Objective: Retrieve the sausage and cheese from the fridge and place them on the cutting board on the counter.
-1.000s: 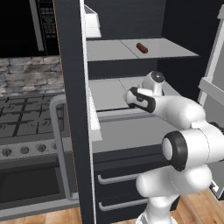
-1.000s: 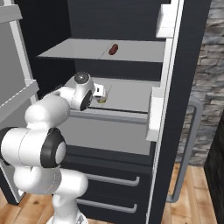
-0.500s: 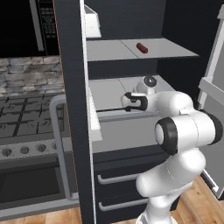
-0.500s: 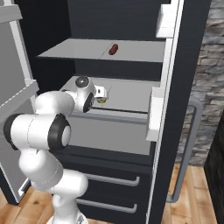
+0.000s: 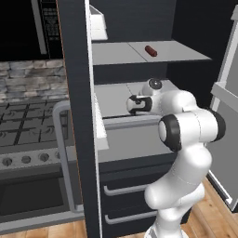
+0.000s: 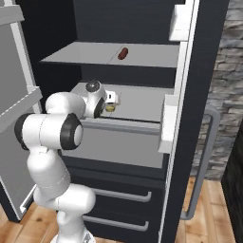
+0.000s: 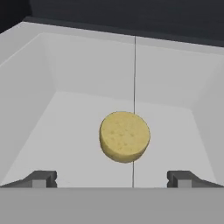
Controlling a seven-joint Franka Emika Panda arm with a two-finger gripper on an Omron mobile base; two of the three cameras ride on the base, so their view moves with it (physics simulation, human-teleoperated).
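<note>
The black fridge [image 5: 125, 179] stands open. On its upper shelf lies the dark red sausage [image 5: 150, 50] [image 6: 123, 53]. The pale yellow cheese [image 7: 124, 136] [image 6: 110, 108] rests on the light grey middle shelf, in a walled compartment. My gripper [image 7: 111, 179] [image 5: 132, 105] [image 6: 113, 100] reaches in over that shelf's front edge and is open. The cheese is a short way ahead of it, centred between the fingertips [image 7: 41, 178] and touching neither. The cutting board and the counter are out of view.
The fridge's left door [image 5: 76, 107] stands edge-on beside my arm, with a white door bin [image 5: 98, 28]. Its right door [image 5: 228, 121] hangs open on the other side. A grey stove [image 5: 28, 135] is further left. Two drawers [image 6: 118, 194] sit below the shelves.
My arm has stretched further into the fridge and the gripper has closed in on the cheese at middle-shelf level. The jaws have stayed open. The sausage has not moved.
</note>
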